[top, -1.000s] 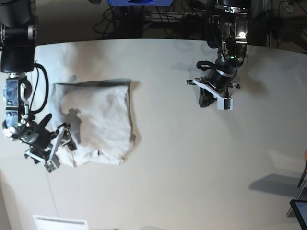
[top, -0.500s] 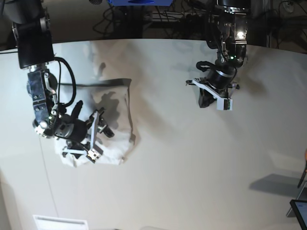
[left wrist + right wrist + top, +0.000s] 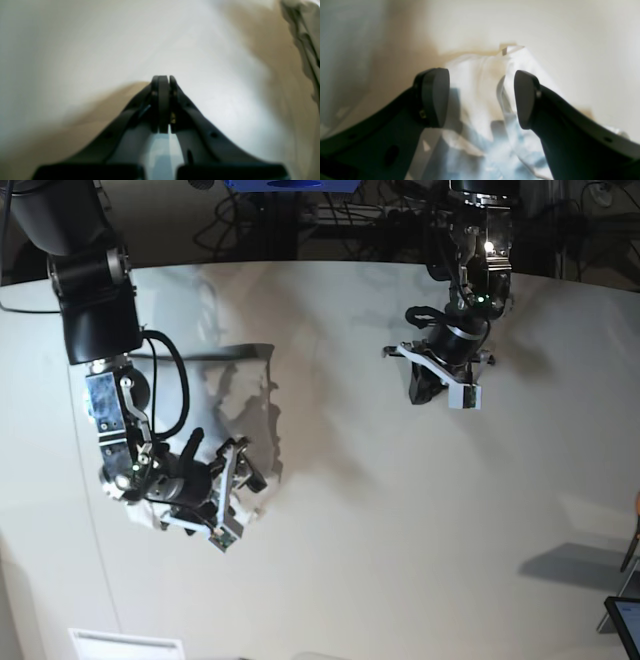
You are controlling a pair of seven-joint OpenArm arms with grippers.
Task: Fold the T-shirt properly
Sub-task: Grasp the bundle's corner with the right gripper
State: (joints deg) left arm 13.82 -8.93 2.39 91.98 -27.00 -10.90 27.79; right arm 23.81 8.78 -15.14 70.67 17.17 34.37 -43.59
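The white T-shirt (image 3: 255, 410) lies folded on the left part of the off-white table (image 3: 400, 520), partly shadowed and covered by my right arm. My right gripper (image 3: 235, 500) is open over the shirt's lower right part. In the right wrist view the right gripper (image 3: 480, 97) has its fingers (image 3: 435, 97) spread, with wrinkled white T-shirt fabric (image 3: 480, 72) below and between them; I cannot tell whether they touch it. My left gripper (image 3: 428, 388) is shut and empty over bare table at the back right. In the left wrist view the left gripper (image 3: 162, 81) has its jaws pressed together.
A flat white object (image 3: 125, 645) lies at the table's front left edge. A dark screen corner (image 3: 625, 620) shows at the lower right. Cables (image 3: 300, 220) run behind the table's back edge. Wrinkled fabric (image 3: 303, 47) shows at the right edge of the left wrist view.
My right arm has swung from the shirt's left edge across it to its lower right part, gripper open throughout. The left arm has barely moved.
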